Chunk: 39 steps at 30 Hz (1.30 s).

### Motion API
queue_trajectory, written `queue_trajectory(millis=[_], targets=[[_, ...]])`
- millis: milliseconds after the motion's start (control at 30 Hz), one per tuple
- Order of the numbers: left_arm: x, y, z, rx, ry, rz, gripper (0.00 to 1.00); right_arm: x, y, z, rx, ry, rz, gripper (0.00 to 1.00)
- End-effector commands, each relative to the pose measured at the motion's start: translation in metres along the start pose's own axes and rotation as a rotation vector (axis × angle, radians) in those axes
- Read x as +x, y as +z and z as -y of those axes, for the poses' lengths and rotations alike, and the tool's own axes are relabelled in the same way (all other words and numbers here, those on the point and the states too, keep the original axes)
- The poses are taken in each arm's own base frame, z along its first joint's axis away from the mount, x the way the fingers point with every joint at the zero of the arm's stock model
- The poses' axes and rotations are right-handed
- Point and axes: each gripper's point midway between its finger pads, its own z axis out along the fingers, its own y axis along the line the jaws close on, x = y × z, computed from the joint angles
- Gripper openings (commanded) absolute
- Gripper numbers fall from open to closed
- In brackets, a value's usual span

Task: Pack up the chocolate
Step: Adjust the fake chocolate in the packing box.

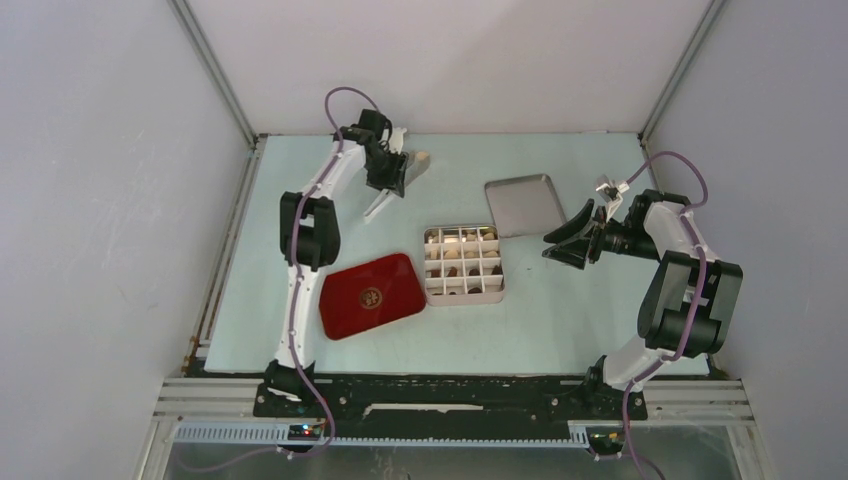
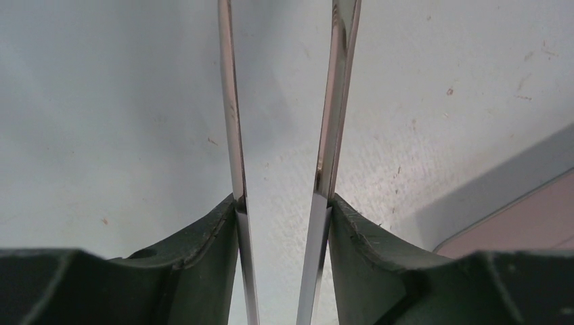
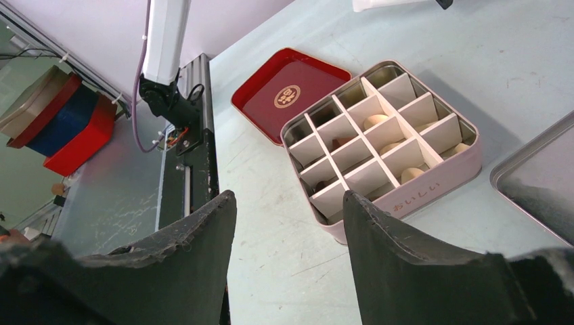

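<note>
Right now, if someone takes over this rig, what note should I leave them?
Left gripper: shut on metal tongs, blades apart, nothing between them.
Right gripper: open, empty, right of the divided box.
Chocolate: pieces sit in the box's compartments; none on the red tray.
Lid: off, lying behind the box.
Left to do: probably check every compartment, then fit the lid.
</note>
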Motion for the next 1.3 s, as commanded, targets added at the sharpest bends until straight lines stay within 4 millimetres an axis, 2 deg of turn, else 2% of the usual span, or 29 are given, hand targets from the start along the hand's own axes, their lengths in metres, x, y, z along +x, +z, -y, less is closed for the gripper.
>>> queue_trajectory(millis=[0, 267, 367, 567, 700, 833, 967, 1133, 1267], targets=[[-0.039, -0.01, 0.0, 0.011, -0.009, 0.126, 0.52, -0.028, 0.003, -0.001, 0.003, 0.013, 0.14, 0.61], [-0.063, -0.001, -0.003, 0.02, -0.039, 0.206, 0.56, -0.031, 0.001, 0.001, 0.011, 0.013, 0.149, 0.61], [-0.065, 0.004, -0.003, 0.026, -0.042, 0.215, 0.55, -0.032, -0.002, 0.002, 0.019, 0.015, 0.154, 0.61], [-0.059, 0.011, 0.0, 0.051, -0.044, 0.195, 0.45, -0.034, -0.004, 0.004, 0.029, 0.02, 0.168, 0.61], [-0.059, 0.007, 0.003, 0.064, -0.041, 0.194, 0.36, -0.034, -0.005, 0.004, 0.029, 0.026, 0.169, 0.6], [-0.058, -0.009, 0.009, 0.076, -0.022, 0.193, 0.26, -0.036, -0.005, 0.002, 0.031, 0.015, 0.169, 0.6], [-0.061, -0.037, 0.017, 0.082, 0.018, 0.228, 0.19, -0.037, -0.006, 0.002, 0.034, 0.012, 0.171, 0.59], [-0.06, -0.076, 0.04, 0.145, 0.06, 0.275, 0.14, -0.037, -0.008, 0.003, 0.039, 0.011, 0.171, 0.58], [-0.052, -0.103, 0.059, 0.204, 0.112, 0.306, 0.1, -0.036, -0.009, 0.005, 0.044, 0.016, 0.172, 0.58]])
